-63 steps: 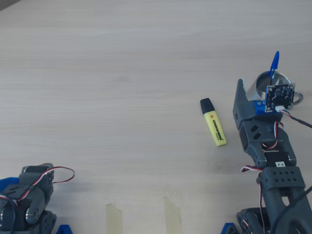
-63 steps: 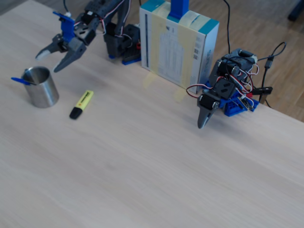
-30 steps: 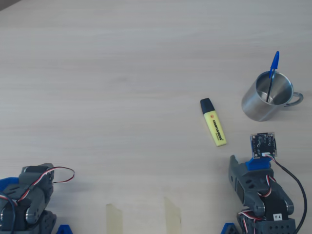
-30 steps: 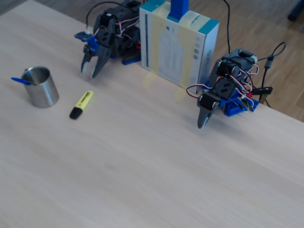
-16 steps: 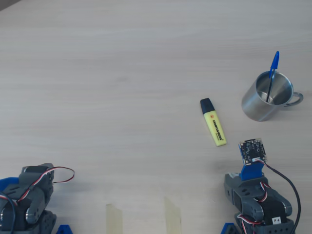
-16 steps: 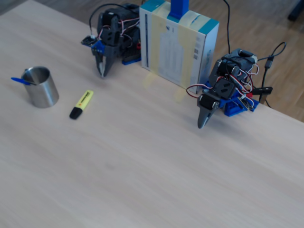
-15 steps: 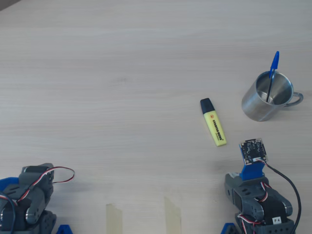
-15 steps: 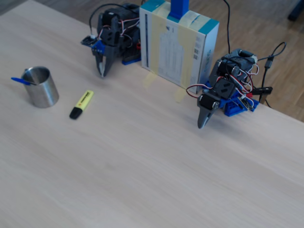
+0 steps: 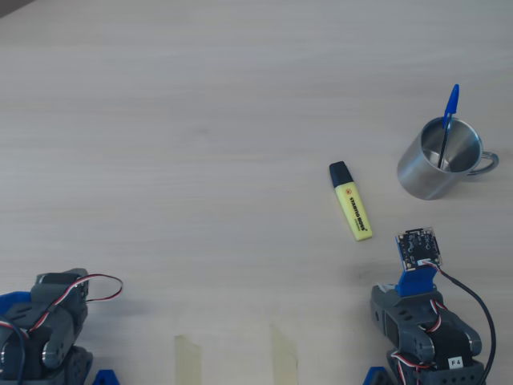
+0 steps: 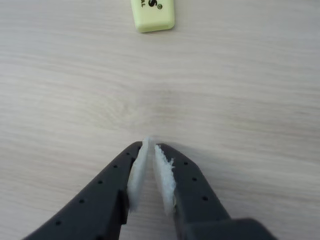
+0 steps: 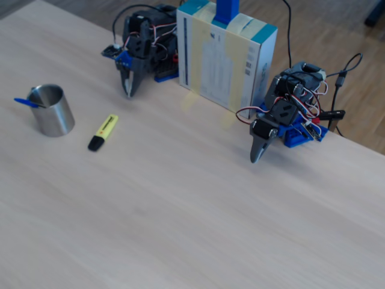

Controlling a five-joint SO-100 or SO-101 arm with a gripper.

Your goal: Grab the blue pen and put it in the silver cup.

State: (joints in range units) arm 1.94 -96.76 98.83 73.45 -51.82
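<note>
The blue pen (image 9: 451, 102) stands tilted inside the silver cup (image 9: 425, 178), its blue cap sticking out over the rim. In the fixed view the pen's cap (image 11: 23, 102) pokes out to the left of the cup (image 11: 55, 119). My gripper (image 10: 150, 144) is shut and empty, with its white-padded tips together just above the bare table. In the fixed view it (image 11: 129, 91) points down close to its base, well apart from the cup. In the overhead view the wrist camera board hides it.
A yellow highlighter (image 9: 353, 206) with a black cap lies between the gripper and the cup; its yellow end (image 10: 152, 13) shows in the wrist view. A second arm (image 11: 271, 123) and a cardboard box (image 11: 225, 57) stand at the table edge. Two tape strips (image 9: 189, 358) mark the near edge.
</note>
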